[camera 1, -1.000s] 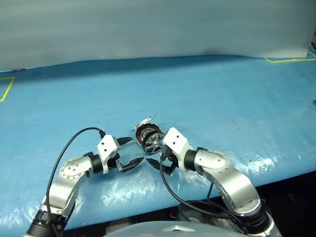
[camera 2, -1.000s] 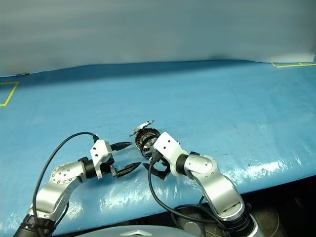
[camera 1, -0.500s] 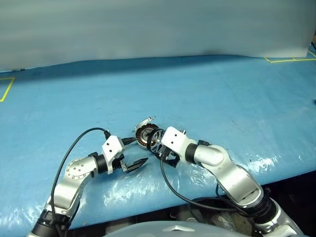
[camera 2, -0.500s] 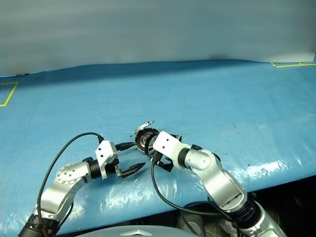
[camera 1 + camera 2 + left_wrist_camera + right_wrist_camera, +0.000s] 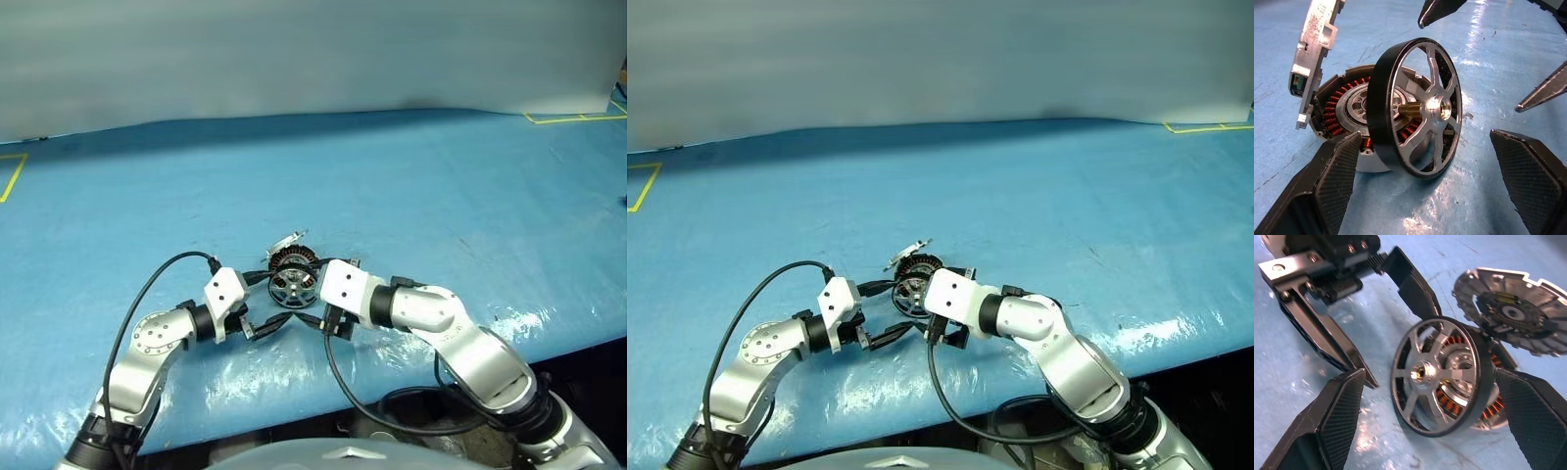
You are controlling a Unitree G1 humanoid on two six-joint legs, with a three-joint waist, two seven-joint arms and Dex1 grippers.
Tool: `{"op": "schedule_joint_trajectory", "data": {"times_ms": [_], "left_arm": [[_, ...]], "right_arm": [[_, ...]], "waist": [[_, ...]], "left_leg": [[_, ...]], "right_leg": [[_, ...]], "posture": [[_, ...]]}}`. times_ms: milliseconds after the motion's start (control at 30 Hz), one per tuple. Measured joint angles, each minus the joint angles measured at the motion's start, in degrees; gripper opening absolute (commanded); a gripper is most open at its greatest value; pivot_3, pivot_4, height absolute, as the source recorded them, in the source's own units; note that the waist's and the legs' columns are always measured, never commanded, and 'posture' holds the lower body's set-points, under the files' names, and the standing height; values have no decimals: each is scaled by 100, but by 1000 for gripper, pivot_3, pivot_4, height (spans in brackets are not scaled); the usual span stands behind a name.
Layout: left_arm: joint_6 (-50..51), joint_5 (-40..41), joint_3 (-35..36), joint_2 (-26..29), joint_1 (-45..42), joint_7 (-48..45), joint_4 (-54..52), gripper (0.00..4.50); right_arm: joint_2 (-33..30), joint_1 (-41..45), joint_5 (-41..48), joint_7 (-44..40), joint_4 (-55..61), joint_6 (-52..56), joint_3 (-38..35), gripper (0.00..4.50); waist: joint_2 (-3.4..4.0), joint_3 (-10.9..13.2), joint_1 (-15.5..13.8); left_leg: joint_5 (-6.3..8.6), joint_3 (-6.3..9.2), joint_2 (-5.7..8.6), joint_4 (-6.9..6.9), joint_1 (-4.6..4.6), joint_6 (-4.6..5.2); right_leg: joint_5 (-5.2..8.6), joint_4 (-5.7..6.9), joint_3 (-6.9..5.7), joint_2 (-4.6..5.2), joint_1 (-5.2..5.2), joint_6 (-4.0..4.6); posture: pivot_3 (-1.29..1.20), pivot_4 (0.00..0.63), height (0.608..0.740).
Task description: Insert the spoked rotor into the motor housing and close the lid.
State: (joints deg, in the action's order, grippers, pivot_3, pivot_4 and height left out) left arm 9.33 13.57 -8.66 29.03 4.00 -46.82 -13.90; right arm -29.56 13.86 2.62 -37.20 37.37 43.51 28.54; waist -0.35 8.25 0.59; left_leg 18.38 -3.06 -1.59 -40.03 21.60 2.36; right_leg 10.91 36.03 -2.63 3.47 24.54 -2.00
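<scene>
One spoked rotor (image 5: 1418, 110), one motor housing (image 5: 1342, 117) and one lid (image 5: 1315, 54) sit on a single blue table (image 5: 441, 196). Two grippers, left gripper (image 5: 266, 303) and right gripper (image 5: 1435, 428), flank them.

The wheel-like spoked rotor (image 5: 1418, 110) has a smooth matt black outer ring, bright brushed-metal spokes and a brass-coloured hub. The round motor housing (image 5: 1344, 110) shows glossy copper-brown wire windings around a dull silver metal centre. The scalloped silver-grey metal lid (image 5: 1513, 308) looks scuffed and speckled. The fingers (image 5: 1334, 178) of both grippers carry matt black pads with a fine woven, cross-hatched texture. The blue table covering (image 5: 441, 196) is glossy and wrinkled like plastic film.
</scene>
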Motion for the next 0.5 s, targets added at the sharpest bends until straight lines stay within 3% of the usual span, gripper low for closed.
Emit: {"op": "schedule_joint_trajectory", "data": {"times_ms": [333, 500], "left_arm": [[0, -2, -1, 2, 22, 8, 0, 4500], [3, 0, -15, 5, 65, 10, 0, 4500]], "right_arm": [[103, 1, 145, 104, -24, 395, -59, 4447], [-418, -53, 264, -255, 166, -57, -174, 4447]], "waist": [[0, 0, 0], [0, 0, -6]], "left_leg": [[0, 0, 0, 0, 0, 0], [1, -1, 0, 0, 0, 2]], "right_leg": [[1, -1, 0, 2, 0, 2], [2, -3, 2, 5, -1, 2]], "posture": [[0, 150, 740], [0, 150, 740]]}}
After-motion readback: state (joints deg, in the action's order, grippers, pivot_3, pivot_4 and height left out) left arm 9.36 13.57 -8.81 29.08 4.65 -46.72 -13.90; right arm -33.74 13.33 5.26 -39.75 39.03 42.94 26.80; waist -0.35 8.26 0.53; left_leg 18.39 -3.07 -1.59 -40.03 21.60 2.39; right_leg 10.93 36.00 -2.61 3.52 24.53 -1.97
